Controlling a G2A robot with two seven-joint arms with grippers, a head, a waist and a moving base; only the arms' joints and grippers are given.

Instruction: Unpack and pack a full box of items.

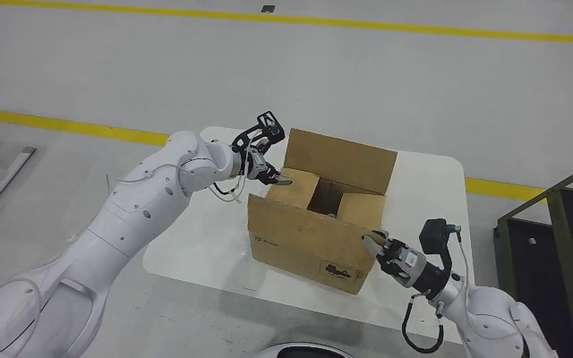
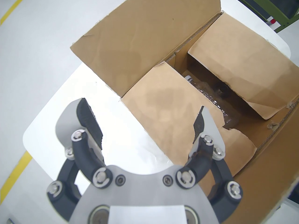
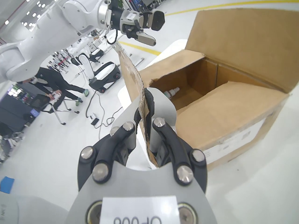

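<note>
A brown cardboard box (image 1: 309, 234) stands open on the white table (image 1: 430, 179). Its back flap is upright and the two short side flaps are folded inward. My left gripper (image 2: 144, 122) hovers open over the side flap (image 2: 163, 103) nearest it, at the box's left end (image 1: 276, 176). My right gripper (image 3: 143, 97) is shut on the end of the front long flap (image 3: 130, 71), at the box's front right corner (image 1: 371, 241). Inside lies a small white-capped bottle (image 3: 171, 92) among plastic-wrapped items (image 2: 208, 94). The left gripper (image 3: 154, 30) hangs above that flap's far end.
The box takes up the middle of the table; bare white tabletop (image 1: 206, 255) lies to its left and in front of it. A dark green metal frame (image 1: 537, 237) stands off the table's right edge.
</note>
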